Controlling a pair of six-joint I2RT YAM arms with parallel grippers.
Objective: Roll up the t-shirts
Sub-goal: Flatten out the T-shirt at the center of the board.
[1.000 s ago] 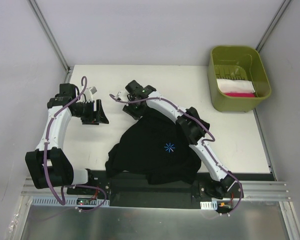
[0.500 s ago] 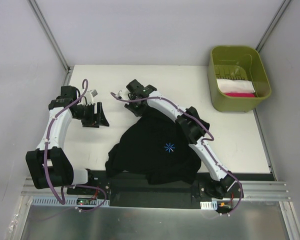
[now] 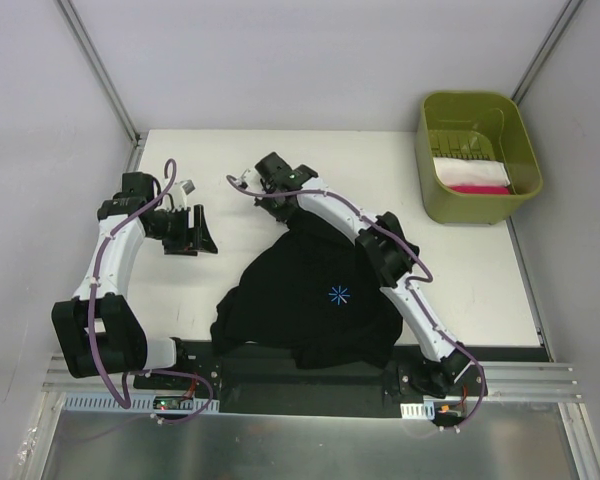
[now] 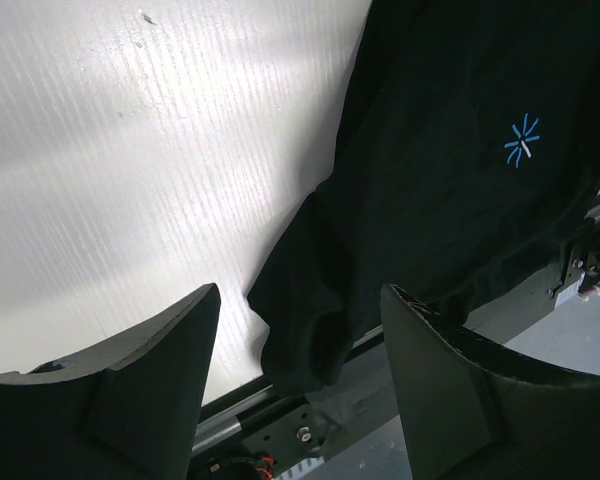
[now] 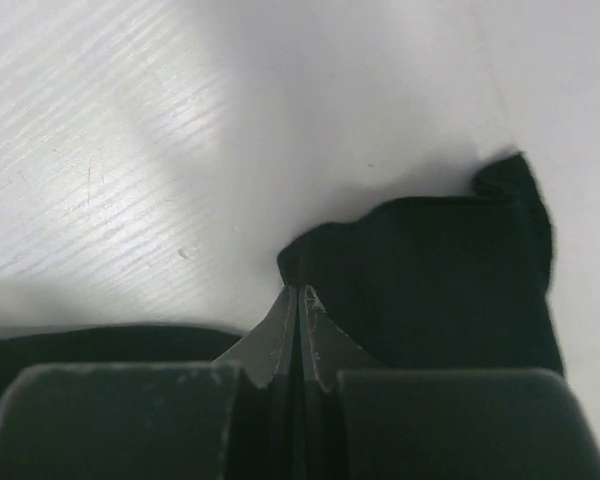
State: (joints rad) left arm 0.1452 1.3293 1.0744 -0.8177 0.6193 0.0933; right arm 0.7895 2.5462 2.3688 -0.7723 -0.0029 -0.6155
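A black t-shirt [image 3: 320,300] with a blue starburst logo [image 3: 338,294] lies crumpled on the white table near the front edge. My right gripper [image 3: 276,203] reaches over its far end and is shut, its tips pinching a fold of the shirt's edge [image 5: 420,270]. In the right wrist view the right gripper [image 5: 298,292] has its jaws pressed together on that black cloth. My left gripper [image 3: 194,236] hovers open to the left of the shirt, touching nothing. The left wrist view shows the left gripper [image 4: 300,292] above a sleeve of the t-shirt [image 4: 450,180] and the logo [image 4: 522,140].
An olive-green bin [image 3: 435,190] stands at the back right corner holding folded white and pink cloth [image 3: 470,176]. A black rail [image 3: 280,370] with the arm bases runs along the front edge; the sleeve hangs over it.
My right gripper has closed on the far edge of the shirt and shifted slightly toward the back of the table. The left arm has barely moved.
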